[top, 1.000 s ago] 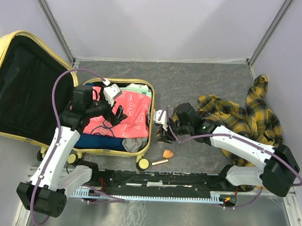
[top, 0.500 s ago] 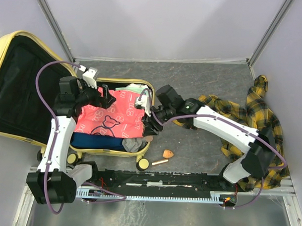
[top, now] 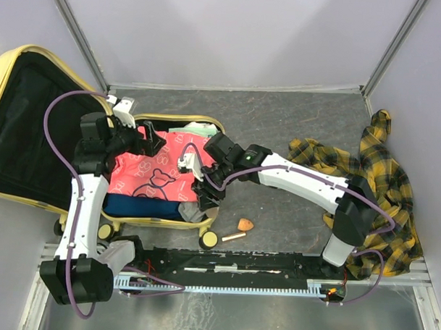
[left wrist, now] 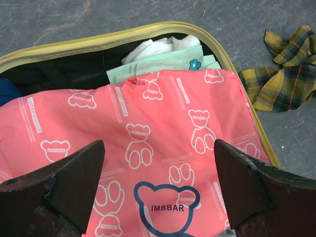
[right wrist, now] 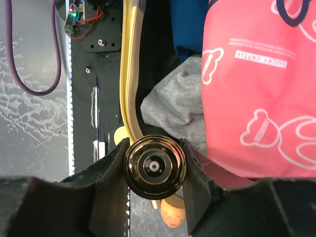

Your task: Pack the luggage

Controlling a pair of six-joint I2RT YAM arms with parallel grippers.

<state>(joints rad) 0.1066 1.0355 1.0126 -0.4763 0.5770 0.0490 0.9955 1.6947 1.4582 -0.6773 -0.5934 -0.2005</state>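
The luggage point(top: 160, 222) lies open at the left, its black-lined lid point(top: 33, 122) thrown back. A pink bear-printed bag point(top: 162, 174) covers most of what is inside. My left gripper point(top: 150, 139) hangs open over that pink bag point(left wrist: 148, 128), nothing between its fingers point(left wrist: 74, 177). My right gripper point(top: 205, 193) is shut on a round glossy black bottle point(right wrist: 155, 167), seen end on. It hovers at the luggage's front right corner, over the yellow rim point(right wrist: 129, 98) and a grey cloth point(right wrist: 175, 106).
A yellow plaid shirt point(top: 365, 170) lies crumpled on the table at the right. A small orange lump point(top: 245, 224) and a pale stick point(top: 233, 237) rest beside the luggage's wheel point(top: 209, 239). Green and white garments point(left wrist: 163, 61) and a blue one point(top: 143, 206) show under the pink bag.
My right arm has swung left from the table beside the luggage to over its front right corner, carrying the black bottle. My left gripper has drawn back toward the luggage's far left side.
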